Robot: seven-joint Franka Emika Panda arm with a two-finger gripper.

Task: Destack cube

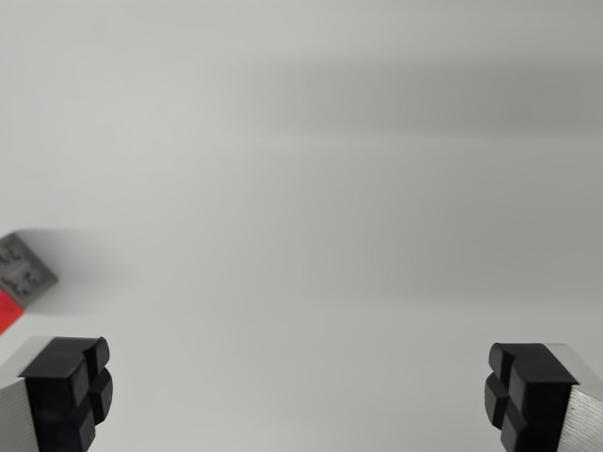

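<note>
Two metal fingers with black pads are all I can see of my arm.

From the wrist view I see my gripper (297,395) only as two fingers at the near edge, one at the wrist view's left and one at its right. Each finger body is brushed silver-grey metal with fine machining lines. Each carries a matte black rubbery pad (71,386), blocky, with rounded corners and cross-shaped grooves dividing its face into lobes.

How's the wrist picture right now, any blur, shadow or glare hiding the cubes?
Wrist view: even, soft light, no glare; a broad faint shadow band crosses the upper table; the stacked cubes sit cut off at the wrist view's left edge, slightly soft, casting a blurred shadow; the fingers look sharp.
</note>
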